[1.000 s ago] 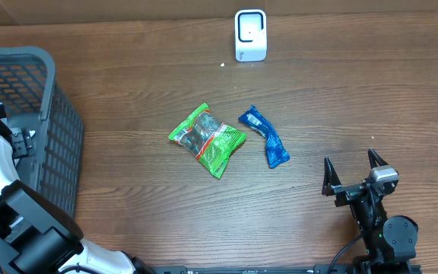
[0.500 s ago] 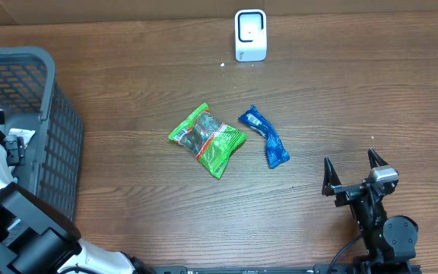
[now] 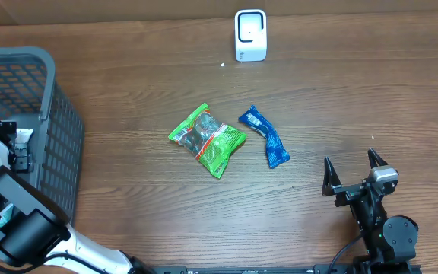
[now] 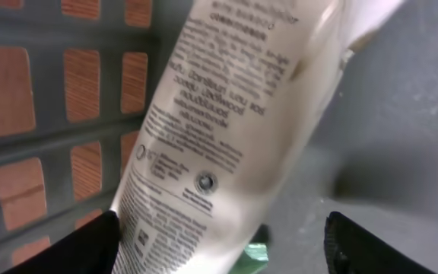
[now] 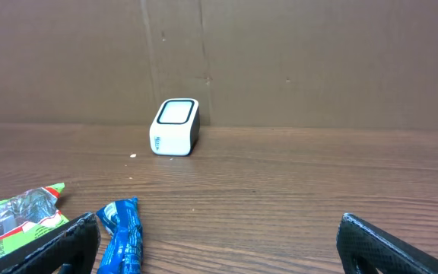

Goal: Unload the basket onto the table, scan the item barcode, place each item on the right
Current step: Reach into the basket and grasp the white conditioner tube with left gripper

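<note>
At nine o'clock on the brown wooden table (image 3: 341,84), a grey plastic mesh basket (image 3: 59,129) holds the left gripper (image 4: 223,224), its jaws apart around a white printed pouch (image 4: 226,106). At the centre lies a green crinkled snack bag (image 3: 207,139), with a blue wrapper (image 3: 265,137) just beside it at three. A white box scanner (image 3: 250,34) stands at twelve. At five, the right gripper (image 3: 350,164) gapes empty.

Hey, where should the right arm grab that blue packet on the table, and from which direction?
Probably across its narrow middle, coming straight down from above. The blue packet lies flat on the table, long and slim, running diagonally, so the fingers should close across its short width. The right gripper stands open nearby.
</note>
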Available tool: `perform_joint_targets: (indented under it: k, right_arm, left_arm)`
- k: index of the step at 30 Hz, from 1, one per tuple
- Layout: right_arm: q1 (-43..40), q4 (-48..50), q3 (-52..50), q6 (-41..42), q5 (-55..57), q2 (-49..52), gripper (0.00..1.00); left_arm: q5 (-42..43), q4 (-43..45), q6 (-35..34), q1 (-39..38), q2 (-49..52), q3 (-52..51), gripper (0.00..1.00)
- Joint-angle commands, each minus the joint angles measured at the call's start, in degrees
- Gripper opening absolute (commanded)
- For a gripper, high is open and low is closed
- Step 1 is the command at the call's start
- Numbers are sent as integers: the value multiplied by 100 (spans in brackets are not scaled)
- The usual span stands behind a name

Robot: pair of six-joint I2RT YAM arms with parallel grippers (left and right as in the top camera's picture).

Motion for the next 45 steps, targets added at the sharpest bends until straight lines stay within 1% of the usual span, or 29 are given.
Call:
perform_joint_targets:
  k: [1,5,6,11,14,17,20,21,23,26,28,30,31,33,34,37,40,45]
  right_arm:
    - [26,26,-59,2,55,-61,100]
    - [26,26,-59,2,55,-61,100]
    - [26,26,-59,2,55,-61,100]
    - [26,26,-59,2,55,-61,100]
    - [26,26,-59,2,55,-61,100]
    - [26,26,-59,2,55,-61,100]
    - [26,26,-59,2,55,-61,100]
    - [26,26,-59,2,55,-61,100]
    - [26,26,-59,2,55,-61,100]
    - [26,26,-59,2,55,-61,100]
    - [26,26,-59,2,55,-61,100]
    - [26,26,-59,2,55,-61,100]
    - [26,26,-59,2,55,-61,100]
    - [26,26,-59,2,55,-61,100]
    - [26,26,-59,2,55,-61,100]
    - [26,26,-59,2,55,-61,100]
    - [26,26,-59,2,55,-61,100]
    - [26,26,-59,2,55,-61,100]
  left_arm:
    - [157,-76,-94,13,348,13,66]
    - [275,-28,-260,-74,382,13,50]
    - [380,-26,-262,-98,382,13,47]
    - [1261,-63,-721,-223,382,13,45]
    - [1735,-109,-1117,-297,382,13,38]
    - [1956,-186,-1399,-385,382,13,26]
    - [1971,-225,-1580,-439,382,13,26]
    - [1982,-229,-1665,-452,382,13,27]
    - [1982,-238,-1790,-466,382,13,34]
    - [1978,-236,-2022,-463,382,13,38]
    - [1978,-234,-2133,-463,389,13,39]
    - [1974,-232,-2225,-463,407,13,38]
    - [1961,-234,-2295,-463,417,13,33]
    - [1864,-234,-2535,-463,422,13,20]
    - [1801,-236,-2704,-463,422,13,16]
    - [1628,-293,-3082,-463,422,13,12]
    - [1637,-376,-3117,-463,422,13,4]
    - [1639,-590,-3161,-463,358,48,4]
